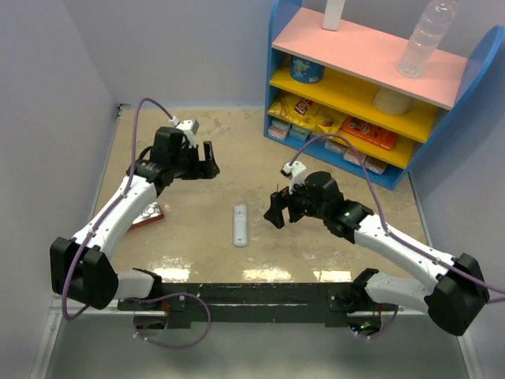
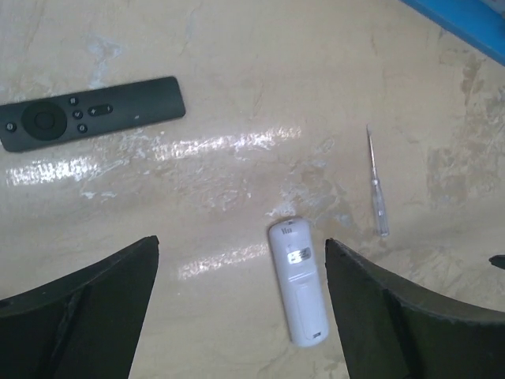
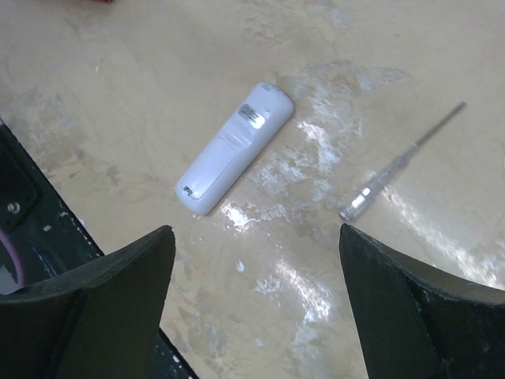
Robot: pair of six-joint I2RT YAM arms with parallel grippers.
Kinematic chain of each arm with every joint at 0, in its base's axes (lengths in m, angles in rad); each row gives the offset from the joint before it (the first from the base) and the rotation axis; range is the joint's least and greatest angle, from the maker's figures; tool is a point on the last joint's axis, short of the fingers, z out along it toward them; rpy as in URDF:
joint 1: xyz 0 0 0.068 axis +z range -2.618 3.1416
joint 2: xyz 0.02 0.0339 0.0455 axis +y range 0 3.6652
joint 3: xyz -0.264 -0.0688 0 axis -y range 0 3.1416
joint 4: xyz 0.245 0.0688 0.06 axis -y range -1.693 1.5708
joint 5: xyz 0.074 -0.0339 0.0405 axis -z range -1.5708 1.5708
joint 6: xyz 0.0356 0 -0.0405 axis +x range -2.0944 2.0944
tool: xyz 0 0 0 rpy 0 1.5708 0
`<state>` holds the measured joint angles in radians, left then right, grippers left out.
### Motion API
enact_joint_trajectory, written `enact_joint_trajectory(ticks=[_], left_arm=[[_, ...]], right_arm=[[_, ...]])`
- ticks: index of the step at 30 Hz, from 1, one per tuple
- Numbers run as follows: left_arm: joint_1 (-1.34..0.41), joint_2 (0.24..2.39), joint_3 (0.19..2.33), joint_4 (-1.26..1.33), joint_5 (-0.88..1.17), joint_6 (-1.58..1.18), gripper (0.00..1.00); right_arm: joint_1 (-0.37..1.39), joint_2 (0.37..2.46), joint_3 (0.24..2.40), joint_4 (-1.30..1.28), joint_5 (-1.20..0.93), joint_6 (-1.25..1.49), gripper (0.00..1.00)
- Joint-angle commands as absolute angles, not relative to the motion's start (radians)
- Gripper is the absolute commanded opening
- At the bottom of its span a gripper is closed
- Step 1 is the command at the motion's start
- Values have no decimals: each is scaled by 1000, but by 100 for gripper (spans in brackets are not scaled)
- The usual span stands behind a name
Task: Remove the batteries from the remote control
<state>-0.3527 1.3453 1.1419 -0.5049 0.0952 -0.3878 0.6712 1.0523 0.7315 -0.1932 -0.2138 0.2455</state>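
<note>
White remote control (image 1: 241, 225) is lying flat in the middle of the tan table (image 1: 197, 253), lengthwise from near to far, back face up with its label showing. Its back cover seems to be sitting in place, so the batteries are staying hidden in every view. Slim clear-handled screwdriver (image 3: 398, 166) is lying near the remote, apart from it. Black remote (image 2: 91, 113) is resting button side up, well apart from the white one. Left gripper (image 1: 209, 162) is hovering a little left of and beyond the white remote, jaws spread wide, holding nothing. Right gripper (image 1: 276, 207) is hanging just right of it, jaws likewise wide and empty. Red-edged item (image 1: 150, 215) is lying partly under the left arm. Blue shelf unit (image 1: 363, 103) is standing at the far right.
</note>
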Motion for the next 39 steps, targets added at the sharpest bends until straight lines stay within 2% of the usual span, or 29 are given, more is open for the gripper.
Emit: enact_joint_trajectory(ticks=[1, 6, 12, 20, 24, 39], left_arm=[[-270, 1302, 1014, -454, 267, -328, 90], [-267, 1258, 884, -374, 232, -333, 90], [-268, 1252, 877, -399, 196, -328, 88], [-268, 1232, 879, -422, 133, -325, 87], [-268, 1232, 879, -425, 123, -325, 87], [-270, 1239, 877, -425, 120, -325, 86]], right_arm=[[787, 1163, 805, -54, -150, 91, 86], [941, 1279, 779, 89, -57, -55, 83], [1040, 1385, 753, 195, -23, -176, 80], [1074, 1543, 790, 193, -18, -262, 71], [1075, 1572, 793, 219, -26, -271, 66], [1085, 1628, 802, 222, 14, -302, 57]])
